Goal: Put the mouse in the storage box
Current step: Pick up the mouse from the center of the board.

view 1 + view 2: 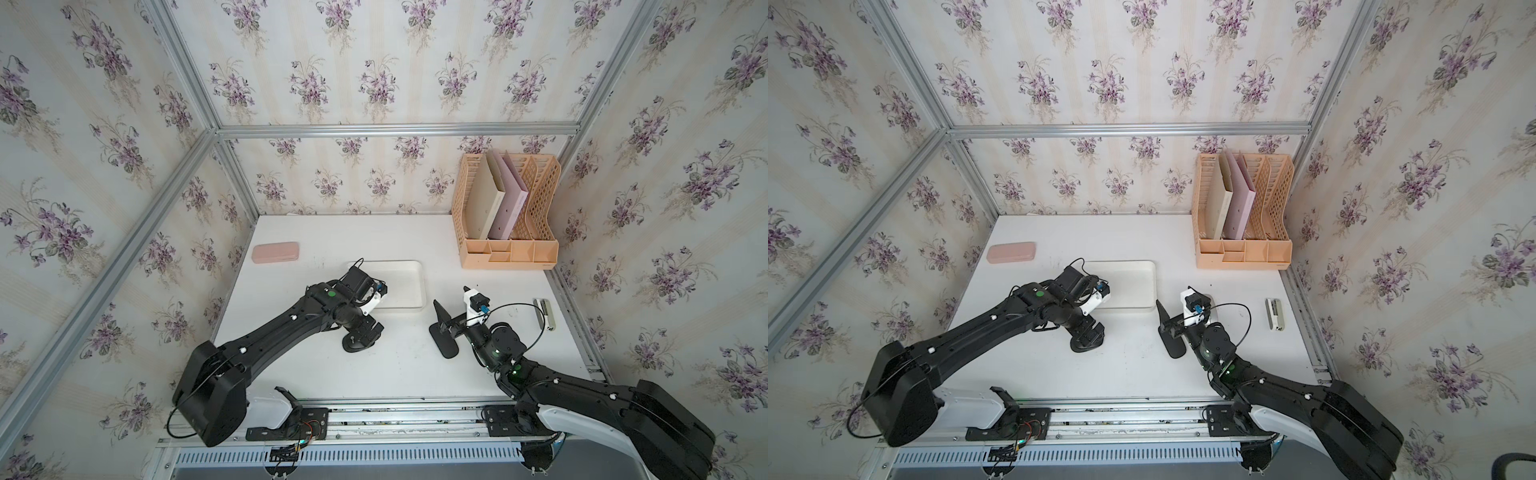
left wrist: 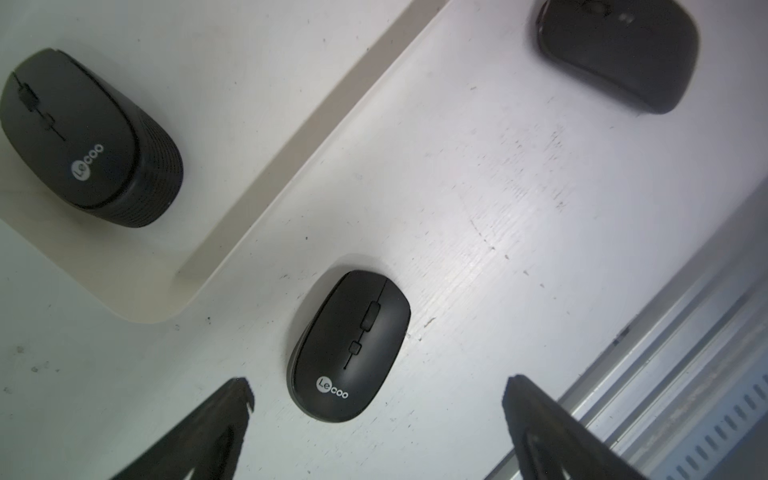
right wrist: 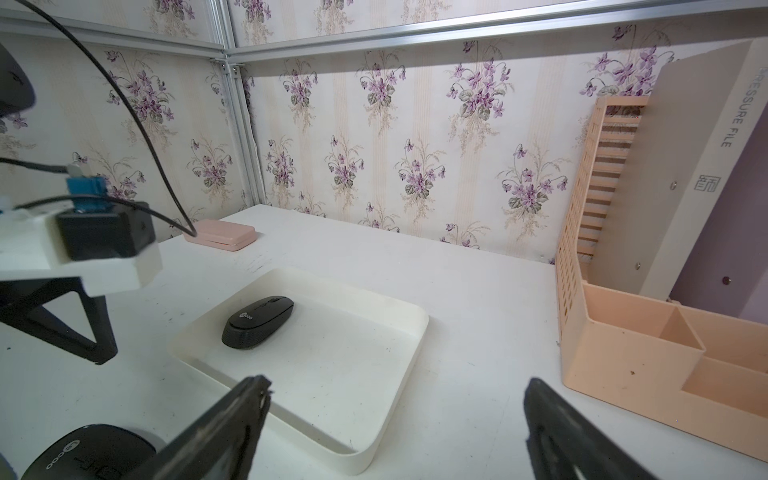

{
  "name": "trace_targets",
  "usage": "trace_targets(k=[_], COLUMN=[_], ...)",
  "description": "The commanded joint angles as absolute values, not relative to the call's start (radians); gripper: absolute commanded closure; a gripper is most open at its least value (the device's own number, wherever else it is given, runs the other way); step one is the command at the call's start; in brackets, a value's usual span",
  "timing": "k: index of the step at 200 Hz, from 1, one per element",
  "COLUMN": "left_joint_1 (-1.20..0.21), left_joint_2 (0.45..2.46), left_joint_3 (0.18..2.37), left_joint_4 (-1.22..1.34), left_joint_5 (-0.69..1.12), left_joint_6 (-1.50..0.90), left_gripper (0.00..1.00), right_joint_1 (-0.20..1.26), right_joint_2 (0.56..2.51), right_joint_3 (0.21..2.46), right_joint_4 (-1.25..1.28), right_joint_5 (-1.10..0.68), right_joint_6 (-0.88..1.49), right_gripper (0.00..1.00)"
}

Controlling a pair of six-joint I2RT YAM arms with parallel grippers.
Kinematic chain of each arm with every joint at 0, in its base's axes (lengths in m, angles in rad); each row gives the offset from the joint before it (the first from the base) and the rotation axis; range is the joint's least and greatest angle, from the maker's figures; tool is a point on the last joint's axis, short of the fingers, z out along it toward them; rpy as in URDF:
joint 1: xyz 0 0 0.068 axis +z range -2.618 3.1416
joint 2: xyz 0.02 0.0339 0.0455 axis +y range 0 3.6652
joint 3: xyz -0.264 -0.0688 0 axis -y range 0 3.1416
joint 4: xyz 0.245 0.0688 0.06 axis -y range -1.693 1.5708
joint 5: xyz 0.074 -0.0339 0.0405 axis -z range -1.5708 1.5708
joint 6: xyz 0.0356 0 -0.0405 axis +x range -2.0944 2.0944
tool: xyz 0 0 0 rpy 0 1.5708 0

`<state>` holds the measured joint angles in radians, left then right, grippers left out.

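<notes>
Both tools spread wide, one mouse lying in the storage box [image 3: 419, 328].
Nearest me, the left tool [image 2: 378, 384] hangs wide open over a black mouse [image 2: 349, 345] on the white surface [image 1: 324, 232]. The right tool [image 3: 397, 384] is equally wide and empty, with another mouse [image 3: 87, 453] just left of it. Beyond, the boxed mouse [image 3: 257, 322] sits toward the left end. The pink case [image 1: 275, 252] and peach rack [image 1: 509, 249] lie farther back.

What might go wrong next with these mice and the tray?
The left gripper hangs open over the mouse on the table, which lies askew between its fingers, so a grasp may slip. That mouse sits near the storage box wall, so a finger might snag it. The mouse in the box could get bumped.
</notes>
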<state>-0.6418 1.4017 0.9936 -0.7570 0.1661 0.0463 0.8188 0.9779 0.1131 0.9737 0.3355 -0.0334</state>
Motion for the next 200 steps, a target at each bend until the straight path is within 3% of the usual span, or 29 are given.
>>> trace_targets(k=[1,117,167,200], left_joint_1=[-0.641,-0.662,-0.662,-0.663], left_joint_2=[1.466,1.644,1.701,1.696], left_joint_3=[0.994,0.965,0.997,1.004], left_joint_4=[-0.768,-0.71,-0.753,-0.782], left_joint_5=[0.074,0.041,0.05,0.08], left_joint_6=[0.056,0.004,-0.017,-0.055], left_gripper=[0.01,0.03,0.1,0.24], right_joint_1=[0.821,0.821,0.821,0.821], right_joint_2=[0.962,0.95,0.946,0.951], right_joint_3=[0.112,0.112,0.112,0.113], right_joint_4=[0.968,0.955,0.952,0.954], right_joint_5=[0.337,0.35,0.354,0.351], right_joint_6=[-0.033,-0.035,-0.035,-0.035], right_gripper=[0.01,0.01,0.01,0.01])
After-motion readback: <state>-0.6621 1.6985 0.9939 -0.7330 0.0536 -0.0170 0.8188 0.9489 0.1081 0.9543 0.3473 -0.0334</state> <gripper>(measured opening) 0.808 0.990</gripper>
